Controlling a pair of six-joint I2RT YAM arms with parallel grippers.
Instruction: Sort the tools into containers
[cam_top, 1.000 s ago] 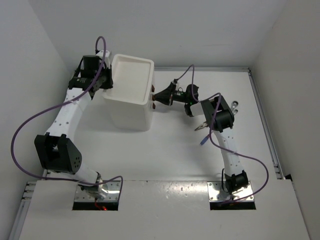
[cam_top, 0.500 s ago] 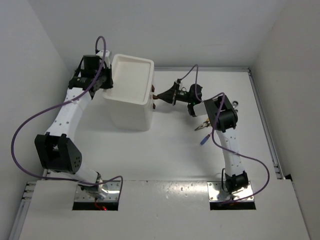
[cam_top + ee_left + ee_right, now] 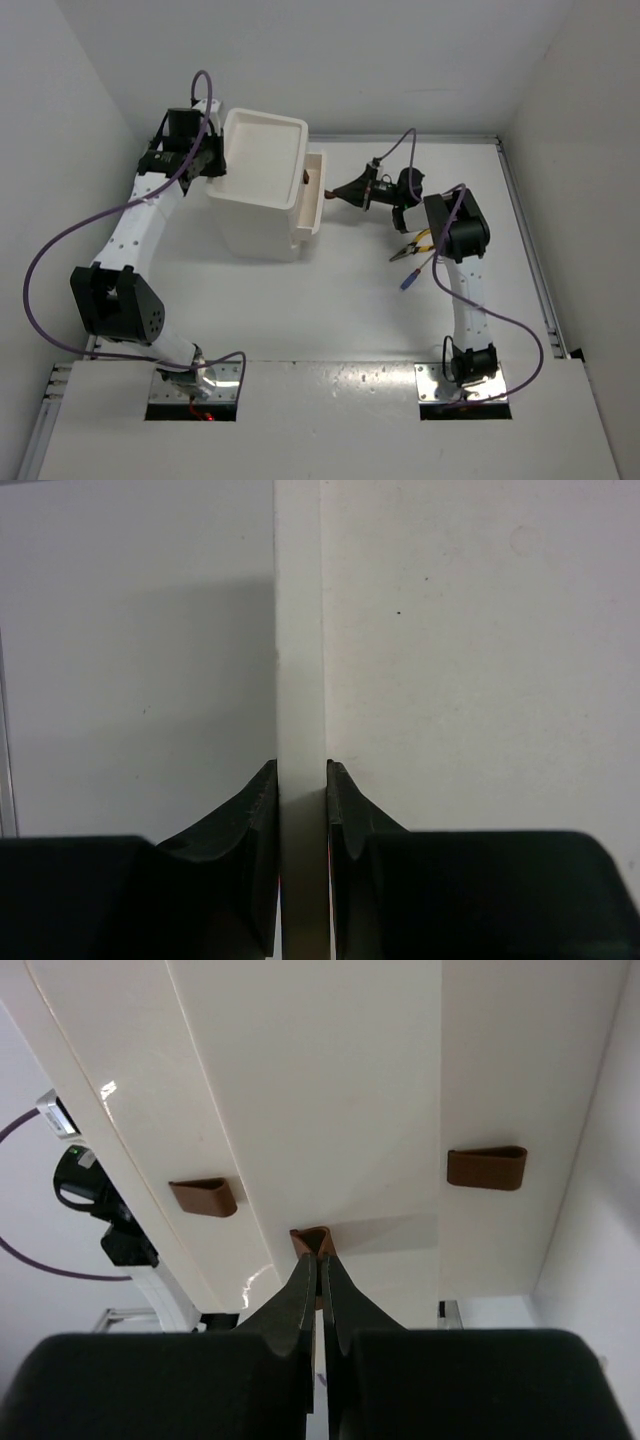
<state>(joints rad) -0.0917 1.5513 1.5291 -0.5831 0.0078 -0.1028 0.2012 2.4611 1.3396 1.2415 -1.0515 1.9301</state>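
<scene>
Left pincer clamped on the rim of the drawer unit, right pincer clamped on the middle knob ahead of it: drawer-opening seems underway, next needing a straight pull back.

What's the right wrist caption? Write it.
Right end effector shut on the brown knob of the partly open middle drawer.
</scene>
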